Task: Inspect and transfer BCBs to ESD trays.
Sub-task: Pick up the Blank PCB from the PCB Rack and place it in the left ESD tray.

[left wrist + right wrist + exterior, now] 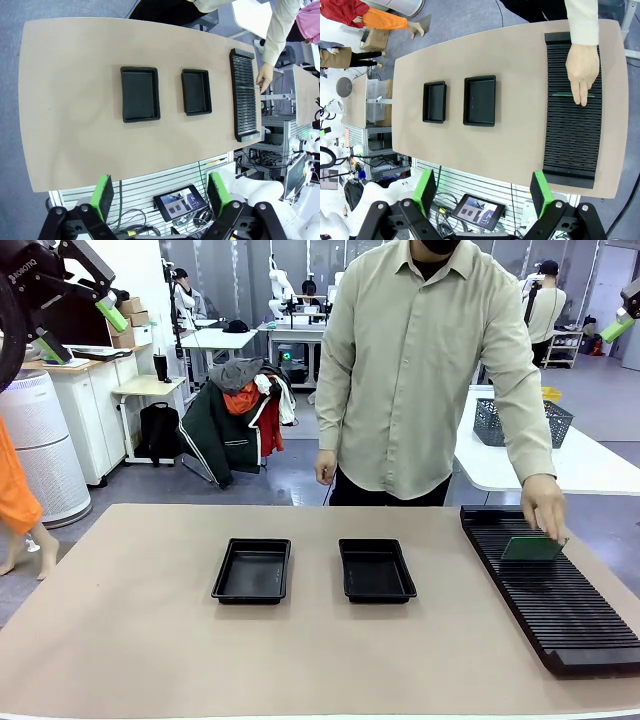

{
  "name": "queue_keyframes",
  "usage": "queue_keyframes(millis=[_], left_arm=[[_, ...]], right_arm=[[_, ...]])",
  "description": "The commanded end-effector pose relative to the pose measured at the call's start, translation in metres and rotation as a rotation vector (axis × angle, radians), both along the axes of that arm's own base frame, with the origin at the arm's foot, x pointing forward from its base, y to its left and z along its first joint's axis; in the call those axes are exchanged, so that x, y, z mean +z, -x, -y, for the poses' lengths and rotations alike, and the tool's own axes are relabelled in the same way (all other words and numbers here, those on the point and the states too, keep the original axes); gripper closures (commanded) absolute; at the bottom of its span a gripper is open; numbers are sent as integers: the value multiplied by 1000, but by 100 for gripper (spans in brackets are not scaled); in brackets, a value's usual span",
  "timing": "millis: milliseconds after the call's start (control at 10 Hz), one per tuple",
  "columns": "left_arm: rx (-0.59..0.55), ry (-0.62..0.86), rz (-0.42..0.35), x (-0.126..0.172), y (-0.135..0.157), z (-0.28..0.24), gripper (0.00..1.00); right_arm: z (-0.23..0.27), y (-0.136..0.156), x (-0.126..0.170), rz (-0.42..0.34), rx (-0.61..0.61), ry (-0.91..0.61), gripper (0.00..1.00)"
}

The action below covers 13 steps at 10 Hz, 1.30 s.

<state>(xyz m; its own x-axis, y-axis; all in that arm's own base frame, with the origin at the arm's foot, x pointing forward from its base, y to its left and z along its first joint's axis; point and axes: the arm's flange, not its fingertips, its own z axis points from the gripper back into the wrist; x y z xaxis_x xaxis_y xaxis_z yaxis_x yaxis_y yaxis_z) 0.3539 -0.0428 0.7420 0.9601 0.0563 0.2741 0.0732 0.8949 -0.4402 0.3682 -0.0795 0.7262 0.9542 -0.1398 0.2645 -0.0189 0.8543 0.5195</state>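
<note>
Two empty black ESD trays (252, 570) (376, 570) lie side by side in the middle of the table, also seen from above in the left wrist view (140, 93) (196, 91) and the right wrist view (434, 102) (480, 100). A green BCB (533, 548) stands on edge in the long black rack (555, 600), with the person's hand (545, 508) on its top; from above the BCB (572, 93) is a thin green line. My left gripper (161, 195) and right gripper (483, 191) hang high above the table, both open and holding nothing.
The ribbed rack (572, 130) runs along the table's right side. The person stands at the far edge, leaning toward it. In the front view my left gripper (80, 330) is raised at the top left. A grey mesh basket (520, 422) sits on a white table behind.
</note>
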Motion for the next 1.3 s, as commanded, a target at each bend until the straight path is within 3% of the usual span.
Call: queue_keyframes(millis=[0,1100,1200], left_arm=[[-4,9,2,0,0,-1,0],[-4,9,2,0,0,-1,0],[-4,9,2,0,0,-1,0]], right_arm=[[0,0,0,3,5,-6,0],[0,0,0,0,0,0,0],[-4,0,-1,52,65,83,0]])
